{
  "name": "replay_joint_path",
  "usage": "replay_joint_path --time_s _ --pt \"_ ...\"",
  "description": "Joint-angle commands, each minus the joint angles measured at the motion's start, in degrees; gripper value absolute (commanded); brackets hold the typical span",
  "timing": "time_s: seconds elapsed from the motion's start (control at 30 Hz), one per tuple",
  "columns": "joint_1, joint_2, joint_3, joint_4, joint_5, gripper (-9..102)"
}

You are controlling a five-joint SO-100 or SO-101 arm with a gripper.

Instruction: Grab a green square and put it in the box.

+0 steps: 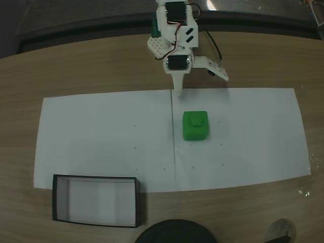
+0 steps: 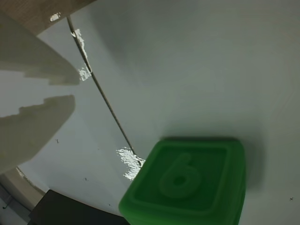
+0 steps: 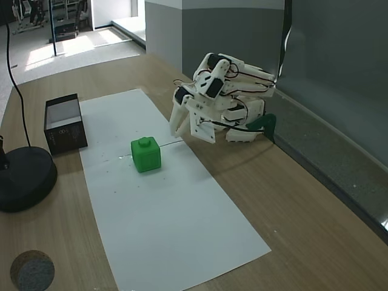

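**Folded low, gripper shut, cube untouched on the paper**

My arm is folded back on itself near the far edge of the table (image 1: 76,66), joints stacked close above the base, with my gripper (image 1: 200,81) pointing down toward the white paper (image 1: 101,136). My two fingers are shut: their white tips taper down to the seam between the two sheets in a fixed view. In the wrist view both pale fingers (image 2: 37,117) show at the left, holding nothing.

The green square (image 1: 195,125) sits on the paper just in front of my gripper, apart from it, its round knob facing up. In the wrist view its near face (image 2: 187,183) bears a raised 6.

The box (image 1: 96,200) rests well apart from the cube, at the paper's near left corner in a fixed view, beside a round black disc (image 3: 24,179).
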Motion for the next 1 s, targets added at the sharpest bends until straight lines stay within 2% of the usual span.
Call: replay_joint_path --time_s 0.0,0.33,0.47,0.57,0.7,0.87,0.97 --pt "-0.18 1.14 -3.34 0.18 -0.18 0" --pt "1.67 1.14 -1.14 -21.27 -0.79 0" --pt "1.85 0.88 -5.89 -26.89 -7.82 10" --pt "1.49 -0.35 -11.60 -26.10 -8.44 18" --pt "1.14 -6.24 -20.83 -20.04 -8.35 22" --pt "1.05 -22.24 -35.24 -9.05 -8.88 26" --pt "-0.88 -34.98 -42.19 -4.22 -12.74 29"
